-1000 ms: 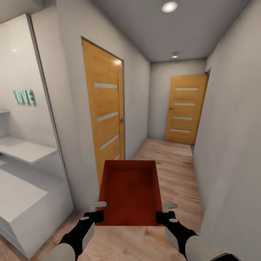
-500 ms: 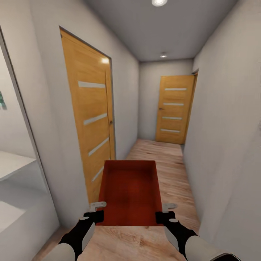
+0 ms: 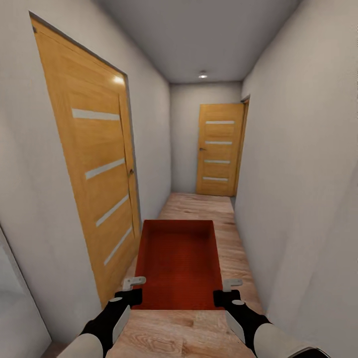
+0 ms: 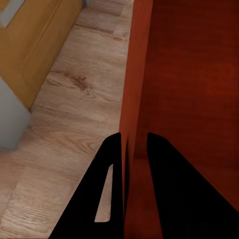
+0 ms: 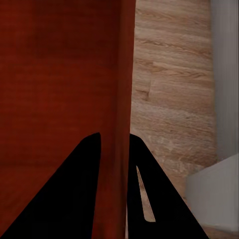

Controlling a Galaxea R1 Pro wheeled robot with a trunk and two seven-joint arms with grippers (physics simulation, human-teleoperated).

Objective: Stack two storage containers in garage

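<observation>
Head view put you in a narrow hallway, carrying one storage container (image 3: 179, 263) out in front of the trunk, above the light wood-plank floor (image 3: 226, 233). Your left end effector (image 3: 133, 289) was clamped on the container's left side wall near its close corner, and your right end effector (image 3: 227, 291) was clamped on the right side wall near the other close corner. The left wrist view showed that wall (image 4: 130, 99) pinched between the two dark fingers (image 4: 107, 194), one outside and one inside the bin. The right wrist view showed the same grip: the thin red-orange wall (image 5: 122, 99) ran between the fingers (image 5: 149, 199), which were closed right against it. The container sat level, open side up, its long axis pointing away from you down the hall. A wooden door (image 3: 94, 164) stood in the left wall just beside the bin, and a second door (image 3: 219, 149) closed the far end.
</observation>
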